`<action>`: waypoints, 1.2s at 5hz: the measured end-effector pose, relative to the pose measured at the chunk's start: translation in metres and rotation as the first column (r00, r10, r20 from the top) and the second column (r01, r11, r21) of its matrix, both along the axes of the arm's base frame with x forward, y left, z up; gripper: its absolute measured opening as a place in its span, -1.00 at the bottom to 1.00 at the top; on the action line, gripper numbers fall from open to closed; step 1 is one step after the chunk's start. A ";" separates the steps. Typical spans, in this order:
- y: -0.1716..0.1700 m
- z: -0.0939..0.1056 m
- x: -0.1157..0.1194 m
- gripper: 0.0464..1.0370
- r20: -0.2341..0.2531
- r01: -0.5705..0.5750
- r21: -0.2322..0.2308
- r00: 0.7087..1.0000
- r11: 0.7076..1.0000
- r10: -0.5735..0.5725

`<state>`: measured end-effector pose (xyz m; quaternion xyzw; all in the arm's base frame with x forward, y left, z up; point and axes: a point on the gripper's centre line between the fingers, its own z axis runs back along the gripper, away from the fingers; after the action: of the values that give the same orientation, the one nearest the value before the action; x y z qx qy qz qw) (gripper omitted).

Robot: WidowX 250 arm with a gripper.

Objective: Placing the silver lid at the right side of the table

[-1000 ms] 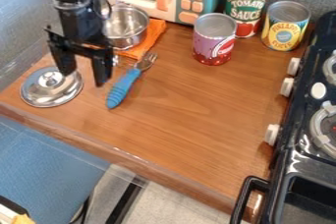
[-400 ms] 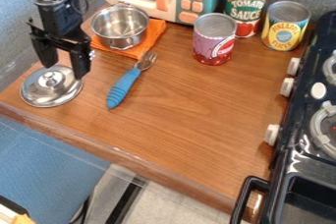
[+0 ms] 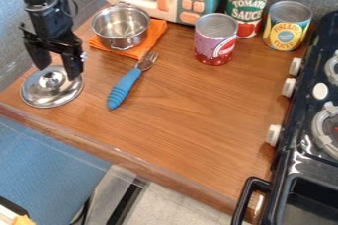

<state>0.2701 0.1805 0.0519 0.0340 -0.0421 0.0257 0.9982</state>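
Camera view, the only one I have to report on. The silver lid [image 3: 51,96] lies flat, knob up, at the left end of the tabletop [image 3: 191,115], near its front edge. My gripper [image 3: 57,72] hangs above it, fingers apart, one toward either side of the knob, with nothing held between them. I cannot confirm from this angle how much height remains between fingertips and lid.

Step in hand, in my judgement: lining up for the grasp. The lid has yet to be lifted, so the placing is all outstanding.

Next move: I should check that the knob is centred between the fingers, lower straight down, then close on it. A careless descent could press on the domed metal and make it skid or tip; the knob looks smooth and may slip from a shallow grip.

For the carry to the right side, near the stove [image 3: 290,162], I note the blue-handled fork [image 3: 121,90] and the purple-and-red can [image 3: 214,47]. I recommend lifting clear of the fork and passing in front of the can.
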 end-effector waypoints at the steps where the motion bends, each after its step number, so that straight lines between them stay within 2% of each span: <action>1: 0.007 -0.002 -0.003 0.93 -0.010 -0.009 -0.005 1.000 1.000 0.009; 2: 0.013 -0.005 -0.005 0.93 -0.018 -0.026 -0.001 0.999 1.000 0.026; 3: 0.016 -0.018 -0.007 0.92 -0.059 -0.039 -0.004 0.998 0.999 0.039; 4: 0.019 -0.020 -0.004 0.82 -0.074 -0.034 0.012 0.997 0.999 0.035; 6: 0.014 -0.019 -0.001 -0.30 -0.070 -0.010 0.020 0.997 1.000 0.012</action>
<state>0.2691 0.1946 0.0326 0.0448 -0.0072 0.0295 0.9985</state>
